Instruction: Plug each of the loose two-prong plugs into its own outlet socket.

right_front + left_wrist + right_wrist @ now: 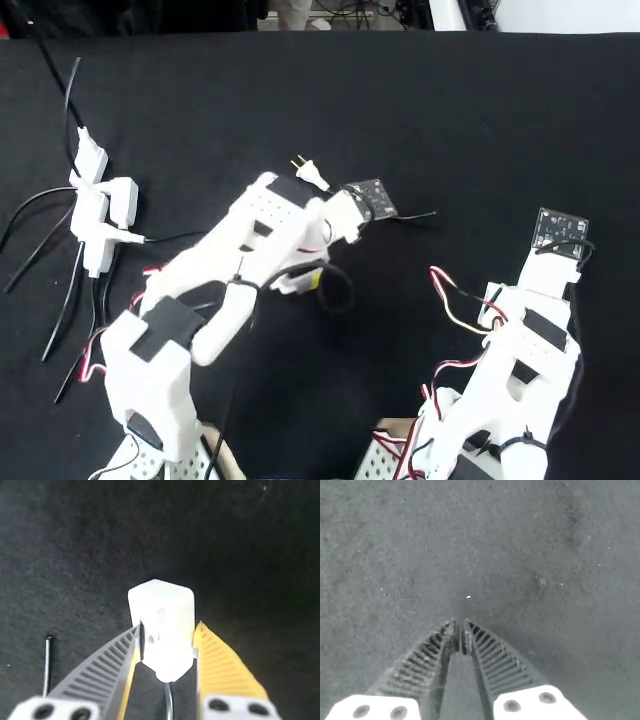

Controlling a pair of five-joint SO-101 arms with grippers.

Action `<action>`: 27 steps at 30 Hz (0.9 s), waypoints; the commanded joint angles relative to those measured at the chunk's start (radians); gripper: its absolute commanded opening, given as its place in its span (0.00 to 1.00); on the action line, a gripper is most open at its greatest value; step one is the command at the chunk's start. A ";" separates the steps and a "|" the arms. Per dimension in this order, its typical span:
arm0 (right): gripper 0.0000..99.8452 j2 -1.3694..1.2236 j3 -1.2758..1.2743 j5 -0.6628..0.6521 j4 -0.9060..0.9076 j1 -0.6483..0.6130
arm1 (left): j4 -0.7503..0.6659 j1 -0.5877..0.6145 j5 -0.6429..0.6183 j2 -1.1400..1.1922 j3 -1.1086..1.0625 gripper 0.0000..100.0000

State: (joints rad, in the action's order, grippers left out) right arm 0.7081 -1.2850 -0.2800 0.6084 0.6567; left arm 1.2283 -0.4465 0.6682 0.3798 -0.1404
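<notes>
Fingers [220,665] of the left gripper [168,627] clamp the body of a white two-prong plug [162,622], its thin cord running back between them. This plug [312,174] sits above the table's middle [450,120], prongs aimed toward the far-right corner, well apart from the outlet sockets [98,205] near the left edge. The right gripper [459,630] is closed on nothing, toward the right edge. Likely risks: the plug twisting in the grip as prongs meet slots, or the loose-looking sockets sliding away under the push.
</notes>
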 commanded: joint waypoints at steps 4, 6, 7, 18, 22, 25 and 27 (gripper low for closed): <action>0.01 0.004 0.059 0.000 -0.012 0.009 | 0.025 0.053 0.041 0.028 -0.002 0.16; 0.01 0.004 0.059 0.000 -0.012 0.009 | 0.021 0.064 0.041 0.028 0.002 0.16; 0.01 0.004 0.059 0.000 -0.012 0.009 | 0.015 0.070 0.038 0.028 0.008 0.16; 0.01 0.004 0.059 0.000 -0.012 0.009 | 0.012 0.076 -0.040 0.026 0.027 0.16; 0.01 0.004 0.059 0.000 -0.012 0.009 | 0.018 0.085 -0.081 0.026 0.058 0.20; 0.01 0.002 0.059 0.000 -0.012 0.009 | 0.012 0.085 -0.114 0.026 0.061 0.27; 0.01 0.002 0.059 0.000 -0.012 0.009 | 0.009 0.085 -0.140 0.017 0.064 0.27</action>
State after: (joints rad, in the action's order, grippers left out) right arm 0.7081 -1.2850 -0.2800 0.6084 0.6567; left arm 1.2375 -0.3652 0.5685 0.4089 -0.1020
